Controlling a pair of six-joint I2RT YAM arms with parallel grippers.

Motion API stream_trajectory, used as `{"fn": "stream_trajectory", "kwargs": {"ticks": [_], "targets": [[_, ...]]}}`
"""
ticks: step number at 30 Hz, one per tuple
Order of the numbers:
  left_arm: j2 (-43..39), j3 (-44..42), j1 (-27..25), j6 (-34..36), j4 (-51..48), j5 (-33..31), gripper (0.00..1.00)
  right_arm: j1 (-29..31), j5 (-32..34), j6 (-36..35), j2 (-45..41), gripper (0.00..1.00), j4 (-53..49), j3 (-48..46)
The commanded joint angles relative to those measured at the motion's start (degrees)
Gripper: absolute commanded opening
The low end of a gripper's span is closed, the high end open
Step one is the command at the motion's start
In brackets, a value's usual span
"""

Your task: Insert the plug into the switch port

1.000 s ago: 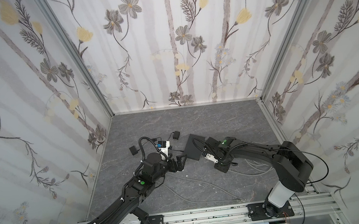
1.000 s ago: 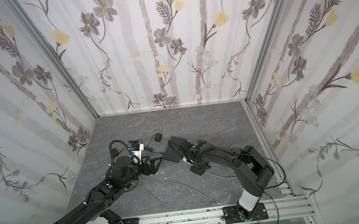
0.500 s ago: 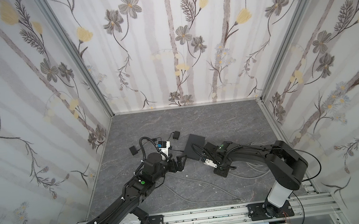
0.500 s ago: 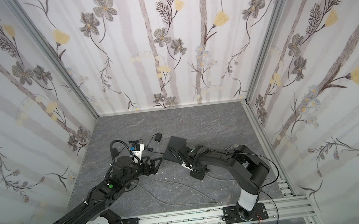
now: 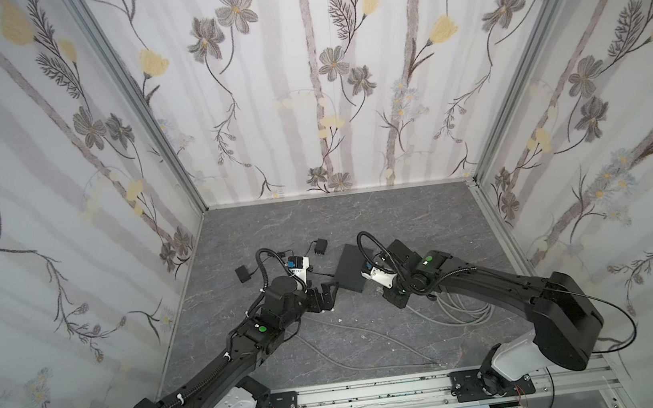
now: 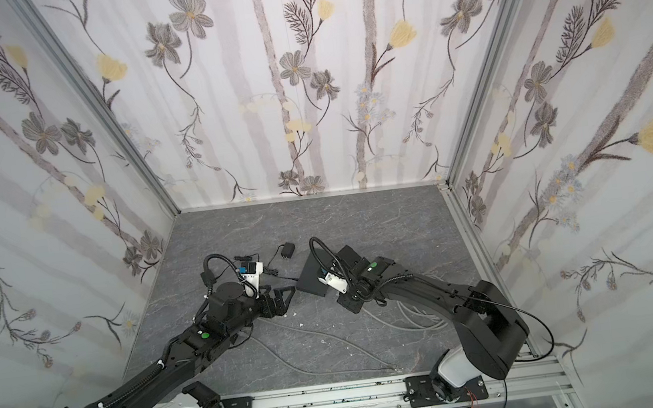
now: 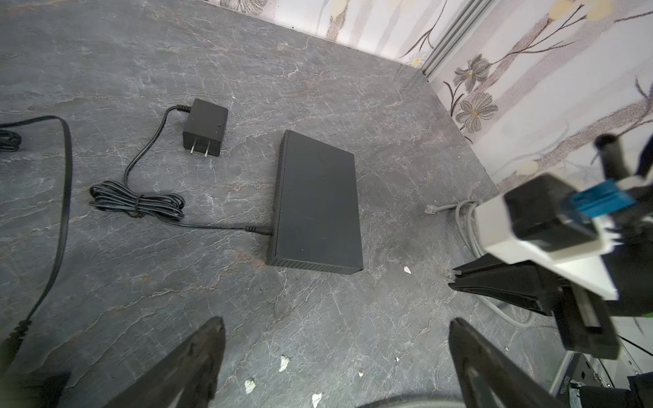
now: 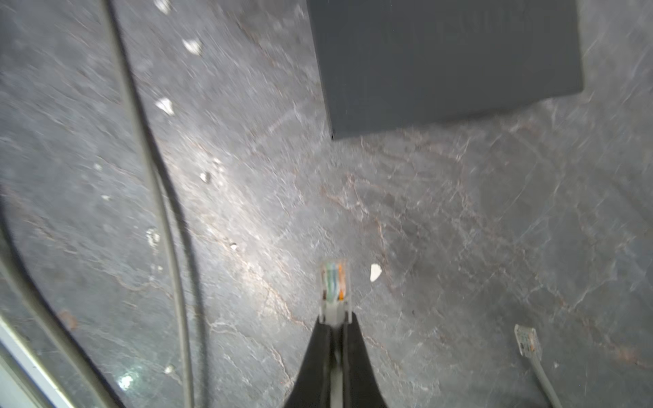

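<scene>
Right tool (image 8: 334, 319) clamped on the rear of the clear RJ45 plug (image 8: 334, 282), near a corner of the black switch (image 8: 441, 63), well above the desk (image 8: 459, 229). Left tool (image 7: 335, 325) spread wide, empty, apart from switch. Likely risks: pivots in the thin pinch; shoves the unbraced switch; misses ports hidden here.

Adapter (image 7: 205, 127) left-behind switch (image 7: 318, 205); plug (image 8: 334, 286) before switch, seemingly apart; cable coil (image 5: 454, 312) right.

Open floor (image 8: 424, 219) between plug (image 8: 334, 282) and switch (image 8: 448, 60), grey cable (image 8: 166, 219) to one side, loose plug (image 8: 528, 341) to the other
</scene>
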Motion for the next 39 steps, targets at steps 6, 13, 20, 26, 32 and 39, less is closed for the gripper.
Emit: {"fn": "stream_trajectory", "kwargs": {"ticks": [6, 13, 20, 26, 32, 39], "targets": [[8.48, 6.01, 0.0, 1.56, 3.67, 5.85, 0.92, -1.13, -14.77, -6.07, -6.64, 0.0, 7.91, -1.33], [18.97, 14.88, -2.96, -2.99, 1.55, 8.14, 0.83, -1.26, -14.2, -3.22, -8.86, 0.0, 9.24, -1.02], [23.74, 17.15, -6.22, -16.28, 5.08, 9.3, 0.82, -1.74, -13.79, -0.62, -9.26, 0.0, 10.61, -1.65], [20.65, 16.03, -6.58, -21.57, 5.48, 5.35, 0.81, -2.25, -13.97, 0.17, -9.19, 0.0, 11.03, -1.81], [15.75, 13.9, -6.59, -29.6, 5.49, 1.91, 0.84, -2.5, -13.47, 0.71, -9.13, 0.0, 11.25, -1.82], [13.94, 11.84, -6.59, -39.93, 10.23, 2.9, 0.69, -3.36, -13.52, 2.41, -10.99, 0.0, 14.37, -2.68]]}}
